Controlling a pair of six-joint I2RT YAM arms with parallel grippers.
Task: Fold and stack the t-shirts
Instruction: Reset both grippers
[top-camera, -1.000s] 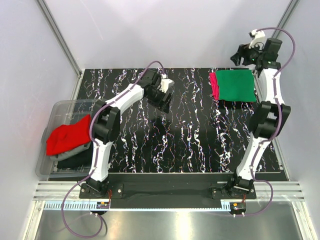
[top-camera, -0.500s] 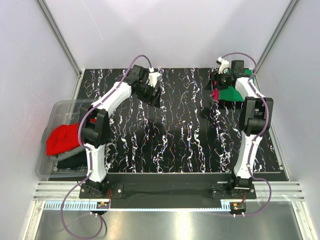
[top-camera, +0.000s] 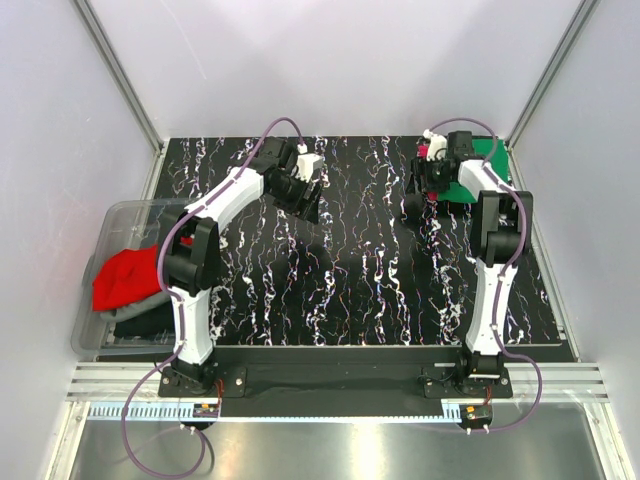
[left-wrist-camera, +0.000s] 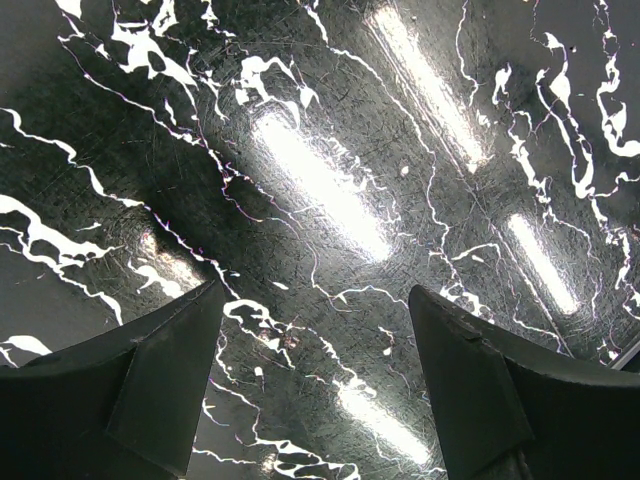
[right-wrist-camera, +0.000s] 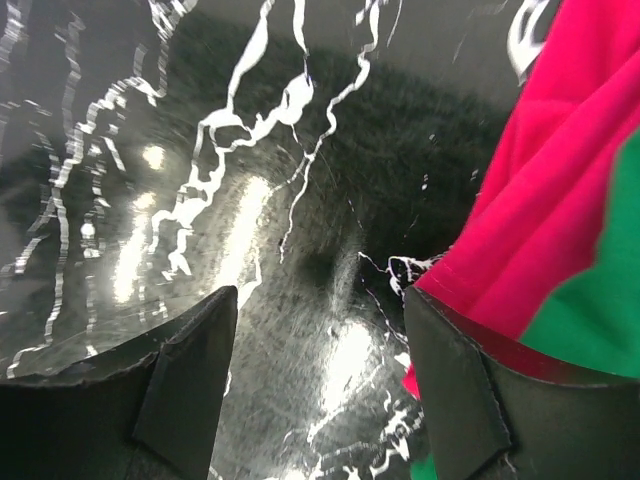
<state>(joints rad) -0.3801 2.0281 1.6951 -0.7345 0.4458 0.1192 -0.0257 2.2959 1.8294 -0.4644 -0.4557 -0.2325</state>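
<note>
1. Left tool (left-wrist-camera: 315, 300): fingers spread wide, nothing between them. It hangs over bare table (left-wrist-camera: 330, 190) in the back-left part, well apart from every shirt.
2. Right tool (right-wrist-camera: 320, 300): fingers spread, only table between them. It is low over the back-right part of the table, with its right finger just beside the edge of the pink shirt; I cannot tell whether they touch.
3. Pink shirt (right-wrist-camera: 540, 200): at the back-right of the table, lying on the surface. Its hem runs down along the right tool's right finger.
4. Green shirt (right-wrist-camera: 600, 310): lying on top of the pink shirt, in the same back-right spot. In the top view the right arm covers most of it.
5. Bin (top-camera: 100, 225): clear plastic, off the table's left edge, beside the left arm.
6. Red shirt (top-camera: 125, 280): loose and unfolded in the bin, uppermost there.
7. Grey shirt (top-camera: 148, 300): a strip showing under the red shirt's near edge.
8. Black shirt (top-camera: 140, 325): in the bin's near end, below the other two.
</note>
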